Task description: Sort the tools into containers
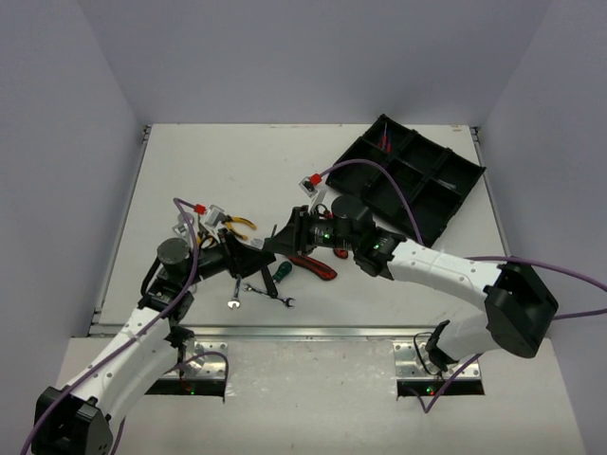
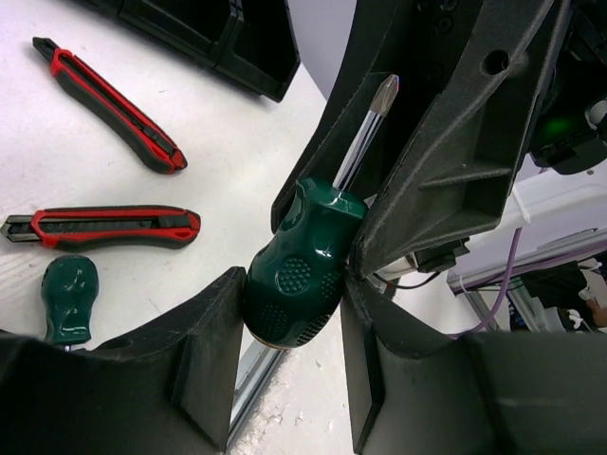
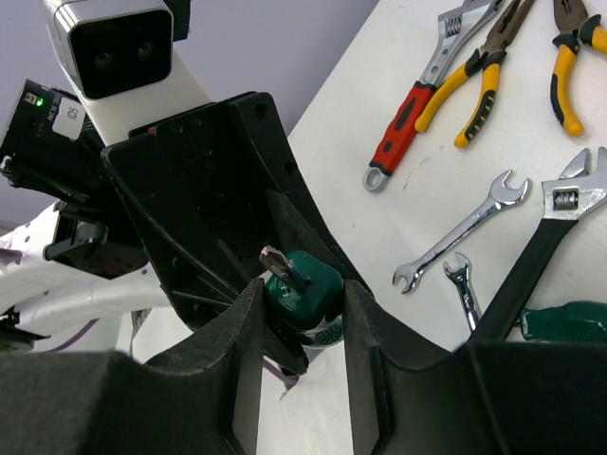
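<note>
A stubby green screwdriver hangs above the table, gripped at once by both grippers. My left gripper is shut on the handle's butt end. My right gripper presses both fingers against the same handle, the metal tip pointing up between them. In the top view the two grippers meet at the table's front middle. The black organiser tray lies at the far right, with red and blue screwdrivers in its top compartment.
On the table lie two red-black utility knives, a second green screwdriver, yellow pliers, a red-handled adjustable wrench, silver wrenches and a black-handled adjustable wrench.
</note>
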